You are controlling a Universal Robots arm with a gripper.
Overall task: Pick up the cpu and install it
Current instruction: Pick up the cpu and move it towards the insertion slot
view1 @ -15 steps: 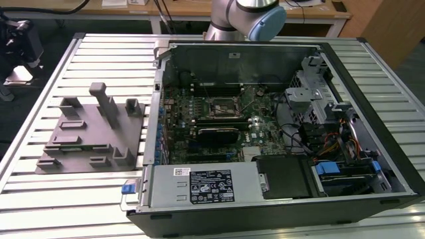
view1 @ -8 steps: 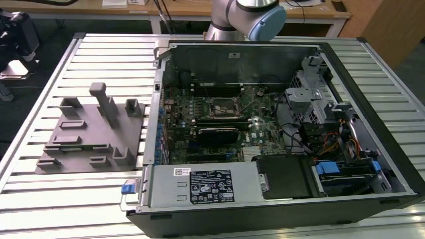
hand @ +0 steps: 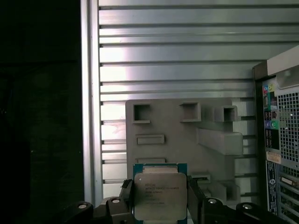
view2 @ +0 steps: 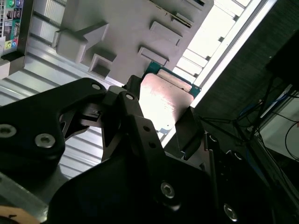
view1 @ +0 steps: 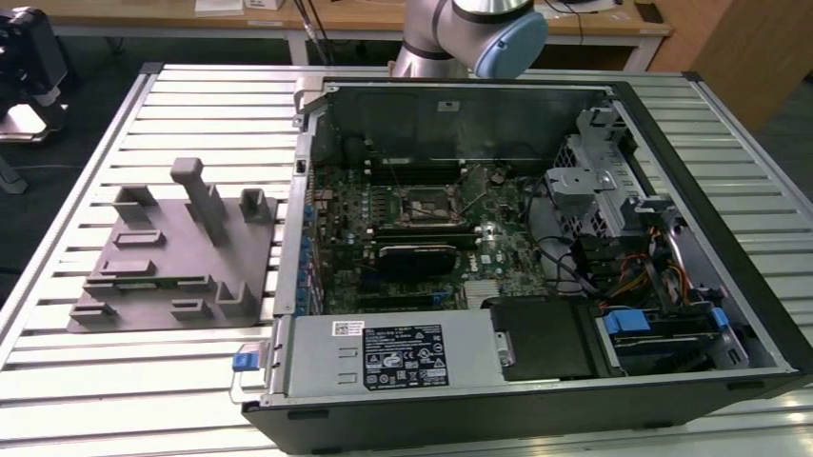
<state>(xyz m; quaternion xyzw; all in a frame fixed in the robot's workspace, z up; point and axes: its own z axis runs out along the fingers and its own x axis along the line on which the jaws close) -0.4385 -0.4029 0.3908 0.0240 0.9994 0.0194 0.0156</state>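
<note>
The cpu, a flat square chip with a silvery top and a greenish rim, sits between my gripper's black fingers, which press on two opposite edges. In the second wrist view the cpu glints with light, and the gripper is shut on it. Chip and gripper hang well above the grey fixture plate. In the exterior view the black-framed socket lies on the motherboard inside the open computer case.
The grey fixture plate with raised blocks and pockets lies on the slatted metal table at the exterior view's left. The arm's base stands behind the case. A power supply, drive cages and cables crowd the case.
</note>
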